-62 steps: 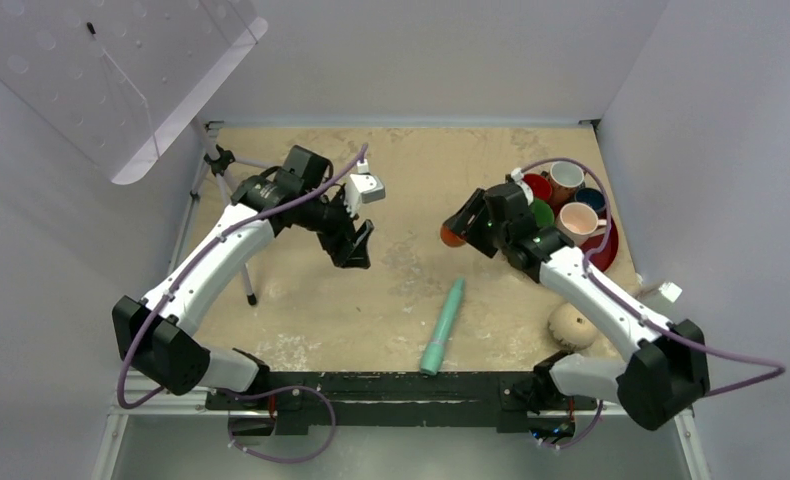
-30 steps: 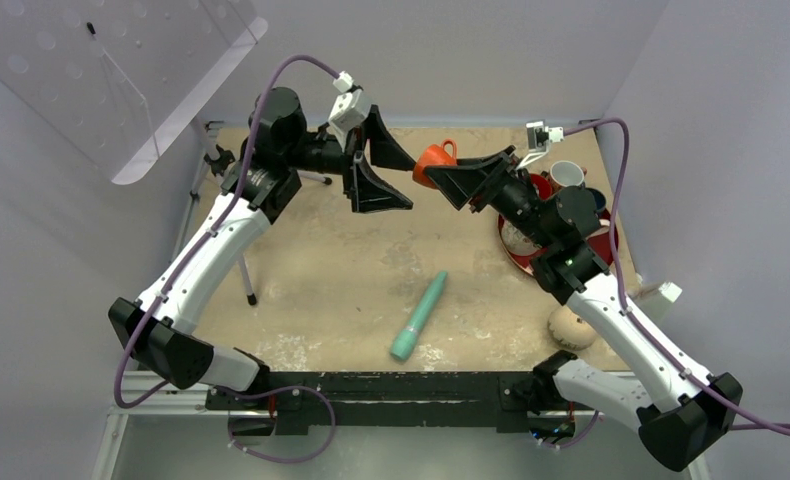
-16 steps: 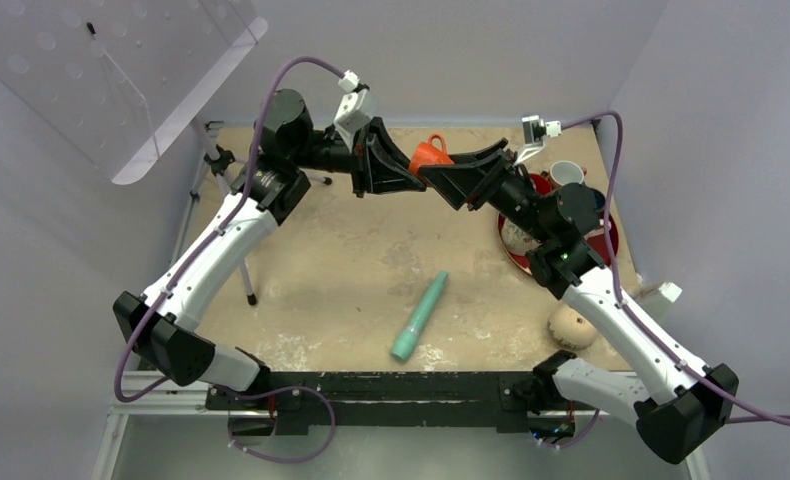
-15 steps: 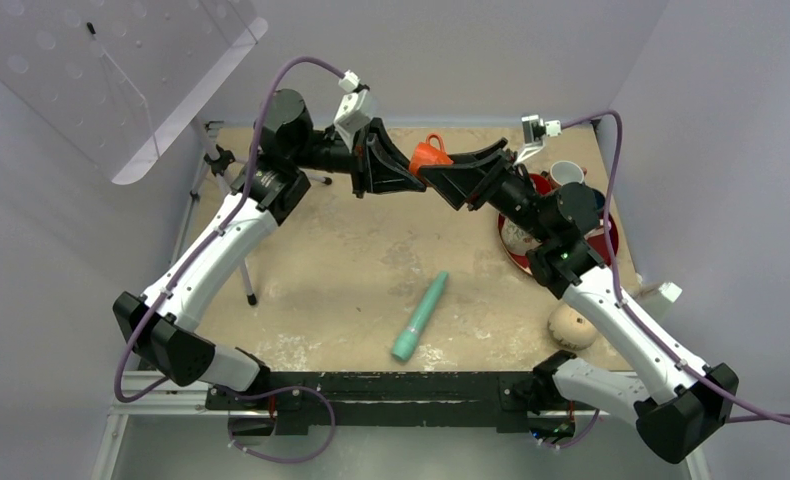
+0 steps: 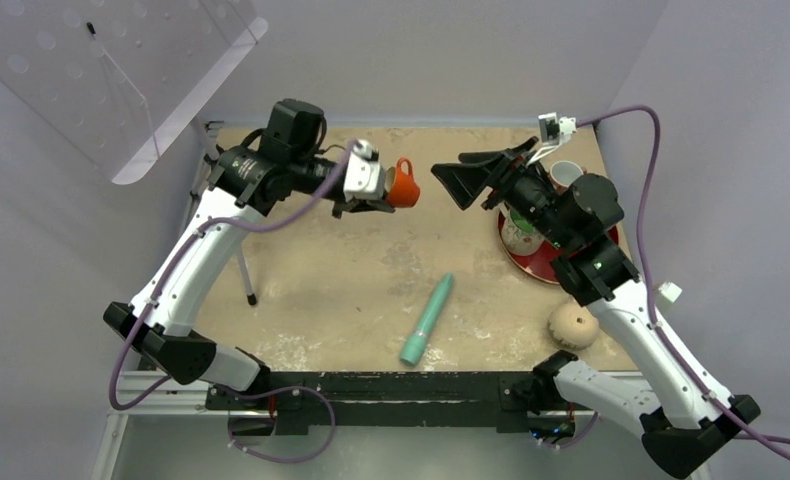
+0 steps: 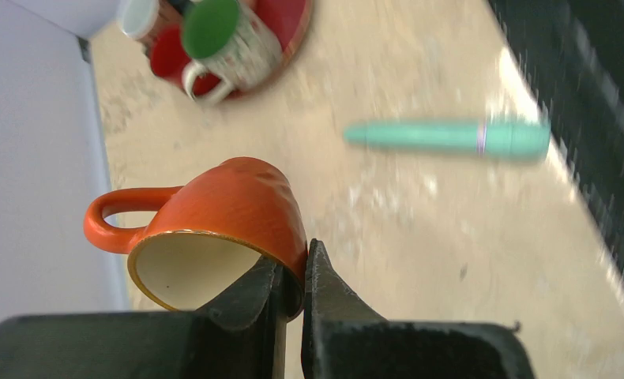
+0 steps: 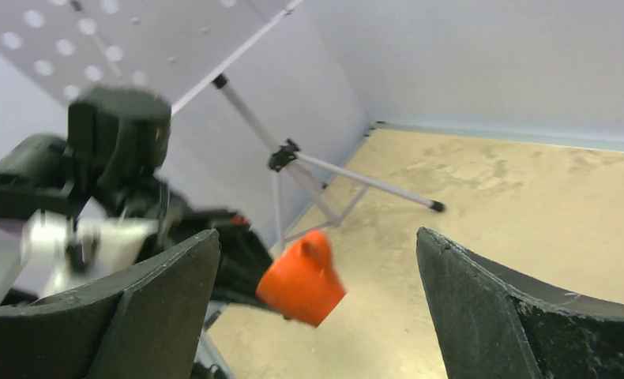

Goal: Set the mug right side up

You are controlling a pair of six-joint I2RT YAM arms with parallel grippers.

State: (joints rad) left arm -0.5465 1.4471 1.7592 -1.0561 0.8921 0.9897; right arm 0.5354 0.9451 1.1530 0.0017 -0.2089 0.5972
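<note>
The beige, rounded mug point(image 5: 572, 325) rests on the table at the near right, beside my right arm. Its opening does not show and neither gripper touches it. My left gripper point(image 5: 383, 196) hangs above the far middle of the table. It is shut on the rim of an orange cup point(image 5: 403, 184), one finger inside the cream interior and one outside point(image 6: 293, 262). The orange cup point(image 6: 214, 213) lies sideways in the grip, handle pointing away. My right gripper point(image 5: 458, 178) stands wide open just right of it, with nothing between its fingers point(image 7: 317, 234).
A red tray point(image 5: 549, 268) at the far right holds several cups, among them a white mug with a green inside point(image 5: 518, 230). A teal cylinder point(image 5: 427, 320) lies on the table in the near middle. A tripod point(image 5: 233, 215) and a clear perforated panel point(image 5: 111, 70) stand at the far left.
The orange cup has passed from my right gripper to my left. The left shut on its rim and swung it lower, while the right opened wide and drew back to the right.
</note>
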